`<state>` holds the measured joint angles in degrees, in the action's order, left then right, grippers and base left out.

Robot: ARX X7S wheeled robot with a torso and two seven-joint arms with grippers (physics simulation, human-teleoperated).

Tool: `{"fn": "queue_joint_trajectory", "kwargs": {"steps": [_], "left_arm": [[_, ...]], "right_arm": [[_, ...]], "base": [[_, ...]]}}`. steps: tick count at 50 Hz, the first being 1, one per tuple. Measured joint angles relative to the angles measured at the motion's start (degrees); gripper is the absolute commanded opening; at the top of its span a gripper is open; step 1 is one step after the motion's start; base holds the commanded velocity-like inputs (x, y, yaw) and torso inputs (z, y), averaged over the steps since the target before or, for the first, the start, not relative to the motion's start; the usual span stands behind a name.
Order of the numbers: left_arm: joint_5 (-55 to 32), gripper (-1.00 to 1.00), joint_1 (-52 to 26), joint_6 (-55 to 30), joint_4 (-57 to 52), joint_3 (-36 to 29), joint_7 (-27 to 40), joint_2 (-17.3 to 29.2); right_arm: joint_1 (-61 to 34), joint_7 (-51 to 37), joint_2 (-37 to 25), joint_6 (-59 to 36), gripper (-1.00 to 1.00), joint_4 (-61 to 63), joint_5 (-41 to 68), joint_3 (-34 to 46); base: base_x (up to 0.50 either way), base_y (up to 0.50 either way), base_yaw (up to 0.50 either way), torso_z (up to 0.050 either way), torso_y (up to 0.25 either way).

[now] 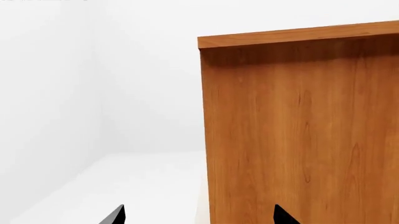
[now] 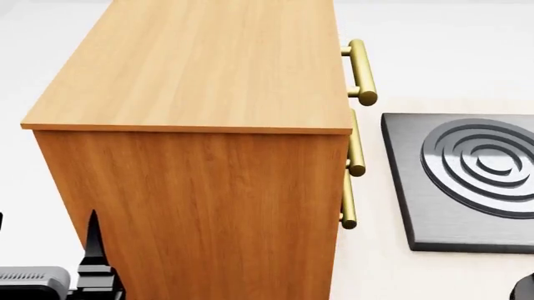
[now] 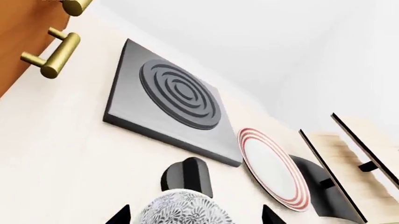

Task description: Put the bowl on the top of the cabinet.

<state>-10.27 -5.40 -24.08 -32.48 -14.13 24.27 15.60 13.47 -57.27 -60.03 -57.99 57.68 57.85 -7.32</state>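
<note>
I see the floral grey-black-on-white deep bowl [image 3: 181,209] between my open right claw [image 3: 194,215] tips; left claw [image 1: 198,215] open, empty, facing the orange-brown wooden cabinet [image 1: 299,130].

Bowl [image 3: 181,208] and both grippers' fingers [image 3: 118,215] mostly cropped by frame edges.

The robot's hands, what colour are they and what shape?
They are black. Each fingertip is a thin, pointy wedge, like a spike. In the head view, the left gripper rises as a tall black spike from a blocky black base, beside a grey box with small vent slits.
</note>
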Motion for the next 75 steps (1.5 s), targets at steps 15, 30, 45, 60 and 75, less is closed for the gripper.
{"fn": "queue_joint_trajectory", "kwargs": {"steps": [15,30,45,60,75], "left_arm": [[0.0,1.0,-0.2,-0.2,-0.2,-0.6,0.4,0.2],[-0.1,1.0,-0.4,-0.2,-0.2,-1.0,0.8,0.5],[-0.3,1.0,-0.4,-0.2,-0.2,-1.2,1.2,0.7],[-0.6,1.0,-0.5,0.0,-0.1,-1.4,1.5,0.9],[-0.9,1.0,-0.5,0.0,-0.2,-1.5,1.8,1.2]], "right_arm": [[4.2,2.3,-0.4,4.2,1.0,-2.7,-5.9,4.4],[4.6,3.9,0.3,5.9,1.0,-5.2,-9.4,8.1],[4.4,5.2,1.2,7.3,1.0,-7.6,-11.7,10.6],[3.8,7.0,2.2,8.8,1.0,-10.5,-13.3,12.6],[3.1,8.5,3.0,9.7,1.0,-13.0,-14.6,14.4]], "base": [[0.0,0.0,0.0,0.0,0.0],[0.0,0.0,0.0,0.0,0.0],[0.0,0.0,0.0,0.0,0.0],[0.0,0.0,0.0,0.0,0.0],[0.0,0.0,0.0,0.0,0.0]]}}
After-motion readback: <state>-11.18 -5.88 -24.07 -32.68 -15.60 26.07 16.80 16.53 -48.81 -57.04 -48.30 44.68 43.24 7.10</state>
